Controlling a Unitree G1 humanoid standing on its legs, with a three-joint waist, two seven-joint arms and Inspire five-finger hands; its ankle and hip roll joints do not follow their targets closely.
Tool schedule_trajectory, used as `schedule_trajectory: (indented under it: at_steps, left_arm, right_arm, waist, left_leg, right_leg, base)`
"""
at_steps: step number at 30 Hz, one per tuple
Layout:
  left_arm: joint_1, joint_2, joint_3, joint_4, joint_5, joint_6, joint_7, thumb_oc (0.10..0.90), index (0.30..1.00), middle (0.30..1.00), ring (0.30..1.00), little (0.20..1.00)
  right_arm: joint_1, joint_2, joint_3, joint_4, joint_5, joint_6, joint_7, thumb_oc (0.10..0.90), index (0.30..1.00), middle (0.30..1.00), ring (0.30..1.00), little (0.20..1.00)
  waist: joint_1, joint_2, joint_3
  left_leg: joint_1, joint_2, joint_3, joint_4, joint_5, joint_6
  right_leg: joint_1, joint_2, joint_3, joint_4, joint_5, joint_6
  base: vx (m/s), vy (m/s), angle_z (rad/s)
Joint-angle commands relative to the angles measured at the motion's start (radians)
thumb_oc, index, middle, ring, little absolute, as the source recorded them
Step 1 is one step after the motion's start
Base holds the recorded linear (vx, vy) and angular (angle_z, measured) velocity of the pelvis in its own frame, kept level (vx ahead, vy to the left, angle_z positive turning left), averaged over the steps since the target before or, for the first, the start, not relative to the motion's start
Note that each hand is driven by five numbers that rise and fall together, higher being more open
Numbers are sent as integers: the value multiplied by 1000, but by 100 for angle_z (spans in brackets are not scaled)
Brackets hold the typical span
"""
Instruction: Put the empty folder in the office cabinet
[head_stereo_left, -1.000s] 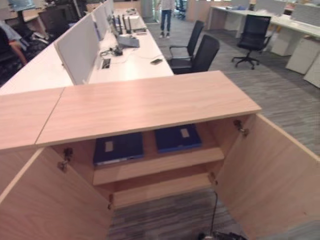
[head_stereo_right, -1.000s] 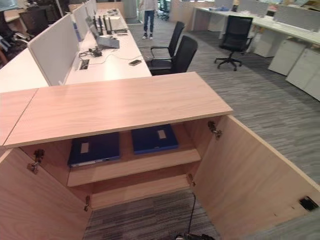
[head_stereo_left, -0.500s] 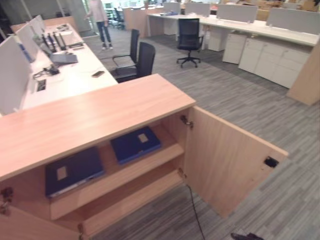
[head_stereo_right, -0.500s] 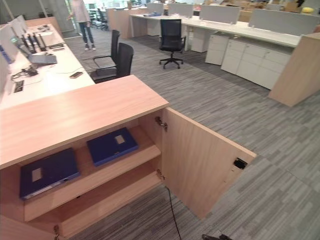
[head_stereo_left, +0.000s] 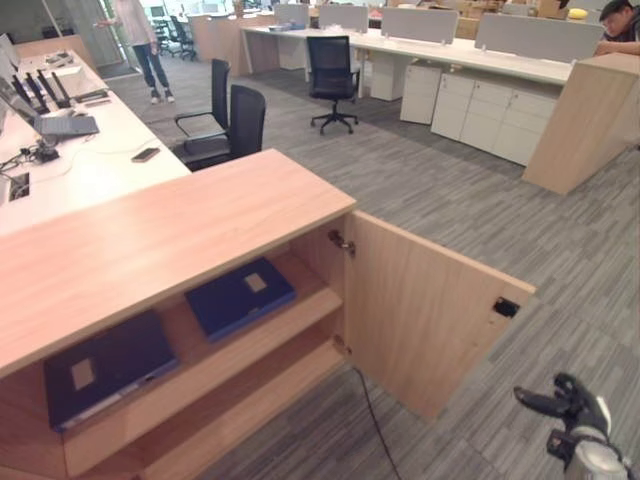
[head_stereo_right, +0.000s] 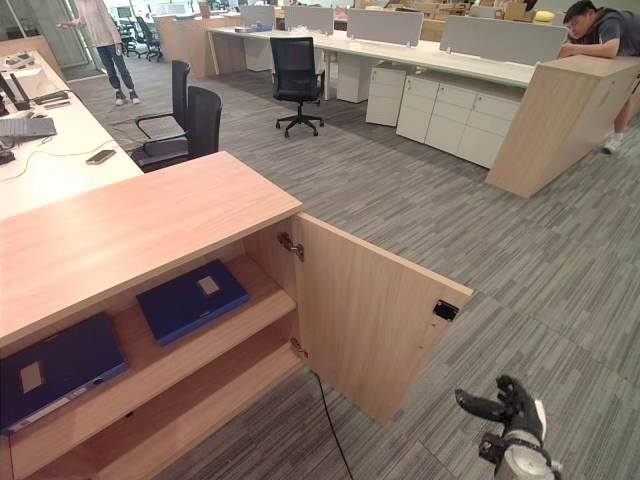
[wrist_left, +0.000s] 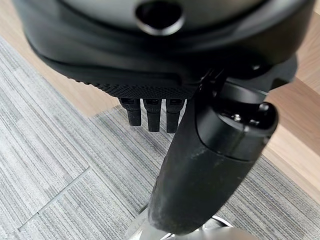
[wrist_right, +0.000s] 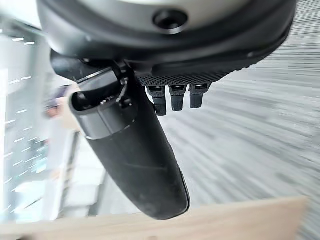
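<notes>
Newly raised right hand (head_stereo_right: 505, 410), empty, relaxed

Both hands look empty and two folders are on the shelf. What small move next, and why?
Probably bring the right hand to the free edge of the open light-wood cabinet door, ready to swing it shut. Two dark blue folders already lie flat on the upper shelf. That hand and the left hand are both open, holding nothing.

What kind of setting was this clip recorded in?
Most likely an open-plan office: long white desks with divider screens, black swivel chairs on grey carpet, and a wooden cabinet standing open with two blue folders on its shelf.
</notes>
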Motion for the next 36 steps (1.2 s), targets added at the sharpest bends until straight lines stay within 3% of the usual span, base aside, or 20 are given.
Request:
schedule_trajectory:
  at_steps: [1,8,14,22,33,36]
  left_arm:
    - [-80,-13,62,21,25,-24,-11,800,900,900,900,900]
    - [-78,-15,57,18,26,-26,-28,800,900,900,900,900]
    - [-70,-20,42,28,24,-24,-43,800,900,900,900,900]
    - [-56,-15,19,32,30,-23,-63,800,900,900,900,900]
    - [-53,-21,8,24,45,-19,-70,800,900,900,900,900]
    - [-57,-22,4,16,52,-19,-65,800,900,900,900,900]
  right_arm:
    - [-100,-87,-51,-85,-29,-115,29,800,900,900,900,900]
    - [-134,-101,-8,-199,82,-152,125,800,900,900,900,900]
    - [-187,-96,37,-253,267,-162,228,800,900,900,900,900]
    - [-298,-89,122,-220,364,-157,269,800,900,900,900,900]
    - [-342,37,292,-388,496,-148,367,800,900,900,900,900]
    - [-326,80,406,-539,532,-128,417,800,900,900,900,900]
  waist:
    - [8,-6,5]
    - [13,1,-1]
    - [27,1,-11]
    - [55,-4,-25]
    - [77,-4,-28]
    - [80,-7,-24]
  left_leg:
    - [3,-3,-95,1,-85,-10]
    - [5,-1,-97,-1,-79,-16]
    - [2,0,-106,-1,-74,-23]
    - [-6,0,-115,-1,-69,-27]
    - [-8,1,-124,-1,-64,-31]
    - [-9,2,-126,-1,-62,-33]
  right_leg:
    - [-8,42,-42,17,-70,28]
    - [-3,45,-46,16,-74,24]
    - [3,48,-55,12,-78,20]
    - [3,49,-66,6,-76,17]
    - [6,52,-76,6,-80,12]
    - [9,50,-84,6,-79,10]
  base:
    - [-8,-16,-6]
    - [2,-11,-4]
    - [0,0,0]
    - [0,0,0]
    - [0,0,0]
    - [9,1,-2]
